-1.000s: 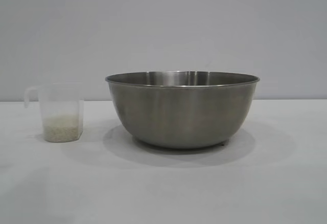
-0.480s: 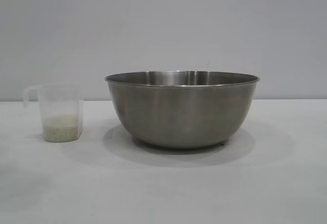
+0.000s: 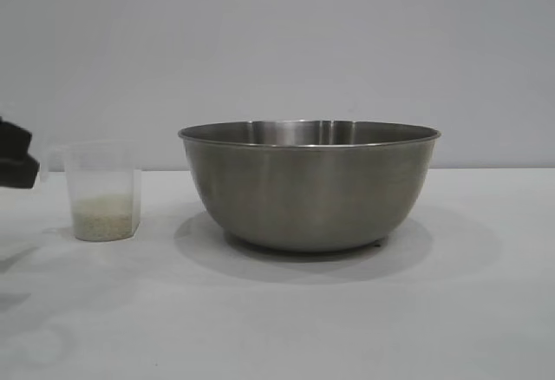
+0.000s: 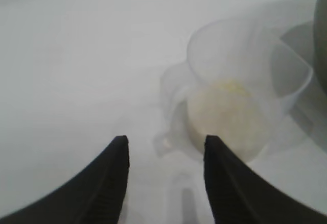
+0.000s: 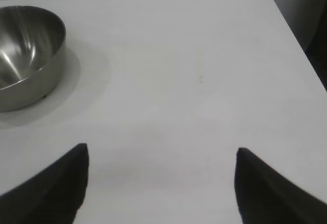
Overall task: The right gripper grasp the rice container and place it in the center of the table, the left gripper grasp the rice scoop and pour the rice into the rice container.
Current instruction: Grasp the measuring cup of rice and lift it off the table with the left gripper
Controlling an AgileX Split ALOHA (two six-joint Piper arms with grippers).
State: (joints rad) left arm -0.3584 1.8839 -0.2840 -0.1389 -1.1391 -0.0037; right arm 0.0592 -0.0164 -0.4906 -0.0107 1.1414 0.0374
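Far left, the left gripper [image 4: 164, 150] pokes in at the edge of the exterior view, jaws parted with nothing between them, lined up just short of the scoop [image 3: 102, 191]. The scoop stands upright on the table [image 3: 286, 319], its loop handle turned toward the gripper. From the wrist, that handle [image 4: 171, 109] sits just ahead of the gap between the fingers, not yet touched.

The scoop looks light, thin and a bit flexible, with smooth walls that would probably slip or buckle under a hard squeeze. My pick for the hold is the handle, pinched close to the wall so the scoop can't swing once tipped. The rice [image 3: 105, 217] is a shallow pale layer at the bottom, loose, so it should shift as soon as the scoop leans.

In the middle, the bowl [image 3: 310, 185] sits flat, well apart from the scoop and empty as far as the right wrist shows. It looks rigid, slick and heavier; only the rim offers a grip.

On the right, the right gripper [image 5: 161, 155] hangs wide open over bare table, away from the bowl.
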